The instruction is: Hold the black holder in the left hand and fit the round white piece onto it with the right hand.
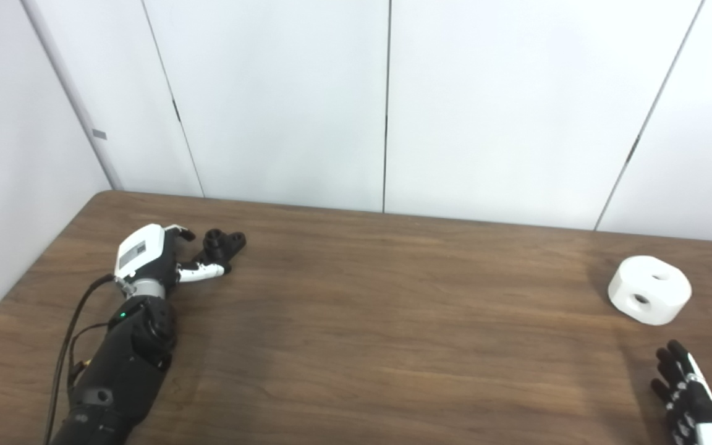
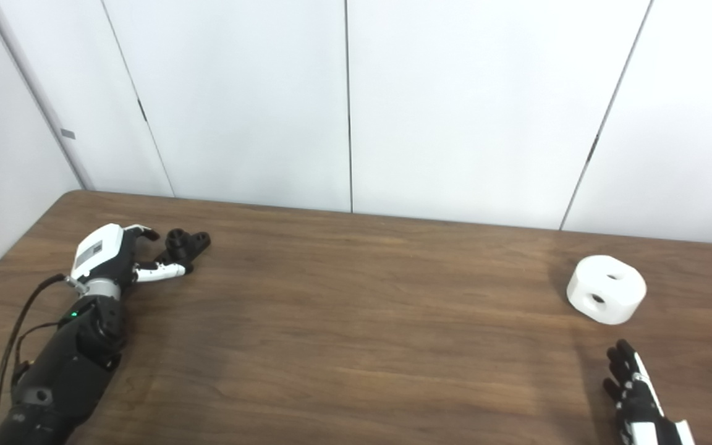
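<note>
The right hand [image 1: 690,395] barely peeks in at the near right corner, its wrist cut off by the picture's edge, only fingers and part of the back of the hand showing. Over on the left, the left hand [image 2: 105,253] covers the near end of the black holder [image 2: 184,242], and the fingers don't actually grip it. The holder's shape is clear: a raised ring on a flat base.

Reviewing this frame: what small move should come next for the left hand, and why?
Probably close the left hand on the black holder. Its fingers are spread beside the holder, which lies on the table ungrasped. The round white piece sits far off, the right hand open short of it.
</note>
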